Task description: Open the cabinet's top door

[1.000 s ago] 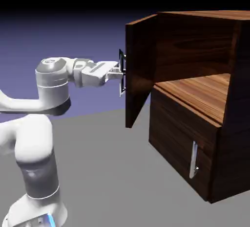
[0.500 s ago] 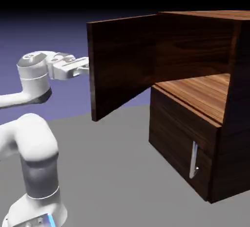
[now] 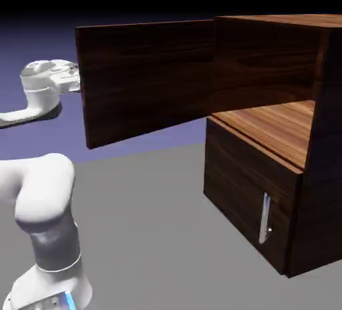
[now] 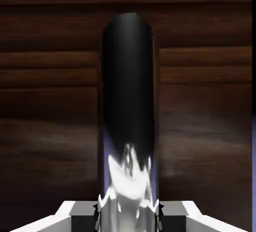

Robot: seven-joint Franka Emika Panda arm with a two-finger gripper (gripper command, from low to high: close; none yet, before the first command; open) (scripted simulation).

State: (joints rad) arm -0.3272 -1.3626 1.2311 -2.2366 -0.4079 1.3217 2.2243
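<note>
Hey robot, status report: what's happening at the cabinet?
Gripper shut on the handle. Top door swung wide open, shelf exposed. Nothing visible blocking the door.

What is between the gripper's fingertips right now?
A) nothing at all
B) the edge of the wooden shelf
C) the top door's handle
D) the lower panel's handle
C: the hand view shows the top door's handle running down between the fingertips, with the dark wood-grain top door behind it.
</note>
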